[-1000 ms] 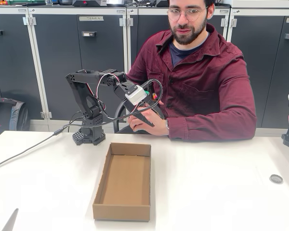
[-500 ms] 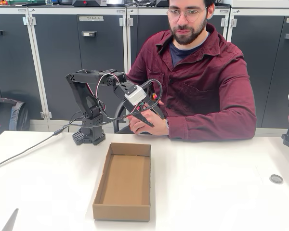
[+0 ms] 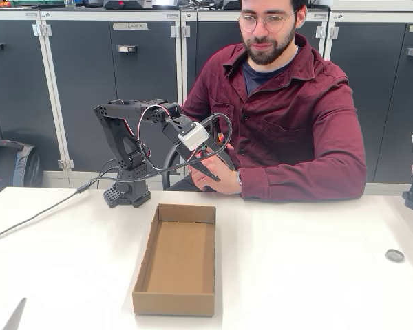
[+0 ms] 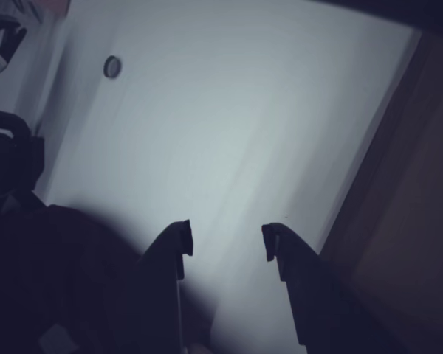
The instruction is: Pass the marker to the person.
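We see the gripper (image 4: 227,242) w/ jaws apart and nothing between them in the wrist view — just bare table (image 4: 229,133) below. In the fixed view it hangs right at the person's hand (image 3: 217,180), by the table's far edge. The marker we can't make out; a reddish bit shows near the hand, too small to tell, so its axis is unclear.
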Action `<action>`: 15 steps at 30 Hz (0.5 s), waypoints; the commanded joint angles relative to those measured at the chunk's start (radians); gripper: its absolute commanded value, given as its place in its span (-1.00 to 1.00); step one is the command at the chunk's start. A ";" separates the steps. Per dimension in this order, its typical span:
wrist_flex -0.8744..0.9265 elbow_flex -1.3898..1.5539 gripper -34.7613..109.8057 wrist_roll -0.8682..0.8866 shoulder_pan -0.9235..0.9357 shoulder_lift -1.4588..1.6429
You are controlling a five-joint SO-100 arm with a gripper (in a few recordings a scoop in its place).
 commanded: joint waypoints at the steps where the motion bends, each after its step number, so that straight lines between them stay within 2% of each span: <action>1: -0.018 -0.037 -0.24 -0.009 0.005 0.040; 15: -0.028 -0.029 -0.24 -0.015 0.012 0.034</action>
